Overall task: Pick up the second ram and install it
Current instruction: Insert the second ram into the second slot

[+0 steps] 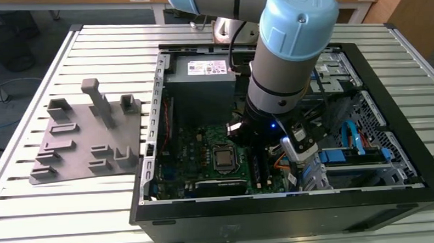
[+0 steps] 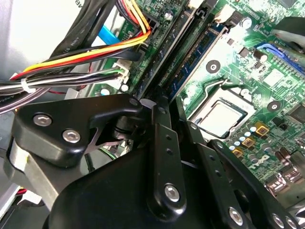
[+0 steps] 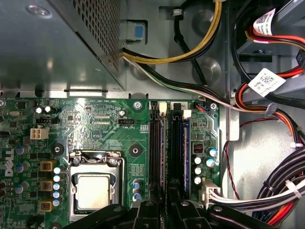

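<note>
The claw (image 1: 266,147) reaches down into the open computer case (image 1: 396,190) on the table (image 1: 96,209), over the memory slots. In the second wrist view its fingers (image 2: 164,138) look nearly closed around the second ram (image 2: 190,64), which stands edge-down in its slot. The first wrist view shows that board (image 3: 185,152) beside the processor socket (image 3: 94,188), aligned for seating.

Arm (image 1: 291,69) reaching down into open computer case (image 1: 396,193); grey fixture (image 1: 86,135) beside case on table (image 1: 30,217).

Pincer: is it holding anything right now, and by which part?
Cannot be told; the pincer hangs right over the memory slots, and any hold is hidden.
</note>
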`<state>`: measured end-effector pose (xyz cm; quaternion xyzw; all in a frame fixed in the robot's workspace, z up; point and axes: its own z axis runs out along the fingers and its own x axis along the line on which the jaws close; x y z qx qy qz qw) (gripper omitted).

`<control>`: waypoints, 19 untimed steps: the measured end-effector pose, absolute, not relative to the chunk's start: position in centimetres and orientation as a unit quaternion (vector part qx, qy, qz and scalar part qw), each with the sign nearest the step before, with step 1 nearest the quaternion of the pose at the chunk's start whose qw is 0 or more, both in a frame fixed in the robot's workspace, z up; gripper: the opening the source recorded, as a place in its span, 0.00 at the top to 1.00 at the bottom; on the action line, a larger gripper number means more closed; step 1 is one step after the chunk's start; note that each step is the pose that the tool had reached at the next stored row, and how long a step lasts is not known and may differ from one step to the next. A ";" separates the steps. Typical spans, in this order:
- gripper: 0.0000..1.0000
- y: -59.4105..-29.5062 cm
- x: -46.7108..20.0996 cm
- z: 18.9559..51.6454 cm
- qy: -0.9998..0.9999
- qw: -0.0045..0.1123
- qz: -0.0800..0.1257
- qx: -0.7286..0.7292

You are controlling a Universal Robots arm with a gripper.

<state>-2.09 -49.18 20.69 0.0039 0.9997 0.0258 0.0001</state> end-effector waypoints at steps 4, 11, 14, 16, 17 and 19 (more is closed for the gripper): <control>0.78 -49.2 -2.1 21.6 1.000 0.000 0.026 0.004; 0.78 -49.1 -2.1 24.7 1.000 0.000 0.026 0.004; 0.89 -49.0 -2.1 25.6 1.000 0.000 0.026 0.004; 0.89 -49.0 -2.1 26.2 1.000 0.000 0.026 0.004; 0.89 -49.0 -2.1 26.3 1.000 0.000 0.026 0.004; 0.89 -49.0 -2.1 26.3 1.000 0.000 0.026 0.004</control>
